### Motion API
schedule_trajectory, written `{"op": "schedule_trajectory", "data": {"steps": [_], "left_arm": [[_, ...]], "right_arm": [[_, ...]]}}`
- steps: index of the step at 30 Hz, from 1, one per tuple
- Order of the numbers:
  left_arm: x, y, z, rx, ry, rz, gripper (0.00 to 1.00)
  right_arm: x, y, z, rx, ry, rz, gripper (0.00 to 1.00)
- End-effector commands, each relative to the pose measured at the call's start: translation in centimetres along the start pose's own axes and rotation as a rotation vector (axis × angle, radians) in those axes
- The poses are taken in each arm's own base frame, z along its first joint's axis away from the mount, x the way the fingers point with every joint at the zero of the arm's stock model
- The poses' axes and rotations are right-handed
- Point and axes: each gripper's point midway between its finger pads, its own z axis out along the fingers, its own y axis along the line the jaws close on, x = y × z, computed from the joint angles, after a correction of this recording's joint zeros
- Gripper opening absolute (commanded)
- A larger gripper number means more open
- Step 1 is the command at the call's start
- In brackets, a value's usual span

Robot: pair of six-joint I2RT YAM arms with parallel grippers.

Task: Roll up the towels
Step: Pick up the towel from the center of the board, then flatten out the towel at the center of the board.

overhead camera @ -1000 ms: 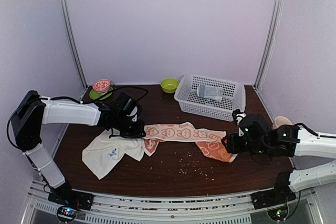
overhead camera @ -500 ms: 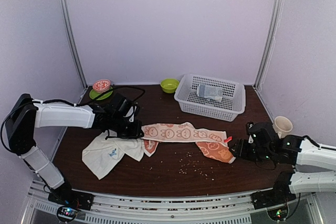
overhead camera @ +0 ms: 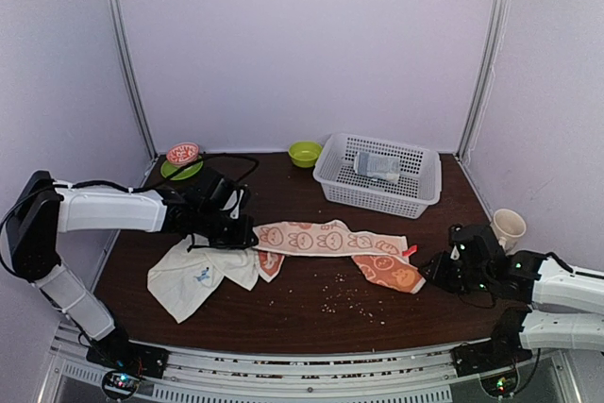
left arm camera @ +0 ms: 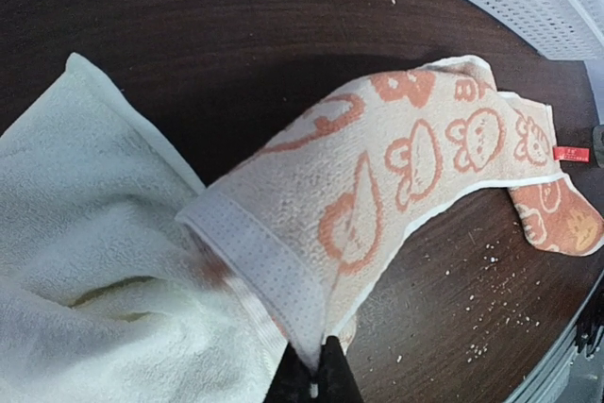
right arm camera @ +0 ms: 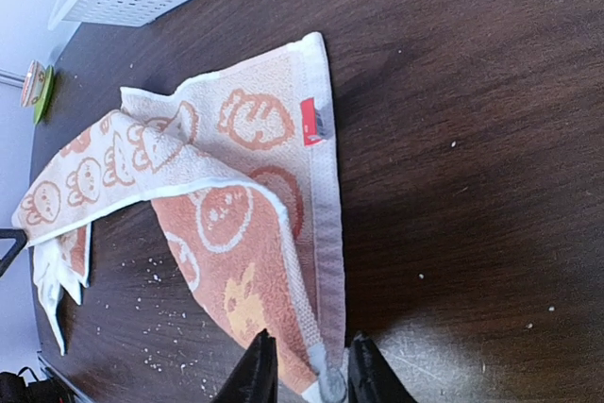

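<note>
Dark wood tabletop (overhead camera: 311, 323) under lilac walls, and we're in the laying-out stage: only the towel in the basket is rolled so far. The patterned towel (overhead camera: 330, 237), cream with orange-pink cartoon faces, runs across the middle of the overhead view, twisted and folded over itself along its length.

At its left end, the left gripper (left arm camera: 316, 386) is clenched tight on the hemmed corner. That corner is lifted a little, and it sits right over the plain cream towel (overhead camera: 193, 276), which lies crumpled at lower left with its small blue mark showing.

Over on the right, the right gripper (right arm camera: 310, 351) is low on the table with its fingers standing either side of the towel's near corner. We see a gap beside the hem, so it is not pinching the cloth yet. The red tag (right arm camera: 310, 120) lies further up that same edge.

Behind, at upper right, the white basket (overhead camera: 368, 197) holds a grey-blue rolled towel (overhead camera: 377, 167), and crumbs (overhead camera: 344, 301) dot the wood in front of the cloth.

What next? By our reading, the right fingers need to bite on that corner. Then both arms can draw the towel taut, shake out the twist and lay it flat, clear of the plain towel. Only after that does rolling make sense. The hem is thin, so the pinch must land squarely on it.
</note>
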Motion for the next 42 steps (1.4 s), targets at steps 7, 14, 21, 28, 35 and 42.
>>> {"op": "schedule_trajectory", "data": {"steps": [7, 14, 21, 28, 35, 42], "left_arm": [[-1.6, -1.5, -1.6, 0.046, -0.054, 0.028, 0.00], [-3.7, -3.4, -5.6, 0.090, -0.127, 0.052, 0.00], [-7.2, -10.1, -21.4, 0.366, -0.450, 0.194, 0.00], [-3.3, -12.0, -29.0, 0.585, -0.535, 0.317, 0.00], [0.8, -12.6, -32.6, 0.742, -0.532, 0.372, 0.00], [2.2, -12.9, -29.7, 0.731, -0.460, 0.346, 0.00]], "right_arm": [[0.0, -0.4, 1.0, 0.010, 0.010, -0.001, 0.19], [-4.6, 3.4, -3.3, -0.055, -0.126, -0.151, 0.00], [-11.2, 13.7, -17.6, -0.385, -0.385, -0.517, 0.00], [-10.4, 15.7, -24.6, -0.585, -0.469, -0.659, 0.00], [-8.3, 16.1, -29.8, -0.757, -0.489, -0.734, 0.00], [-9.5, 14.9, -28.1, -0.686, -0.541, -0.654, 0.00]]}}
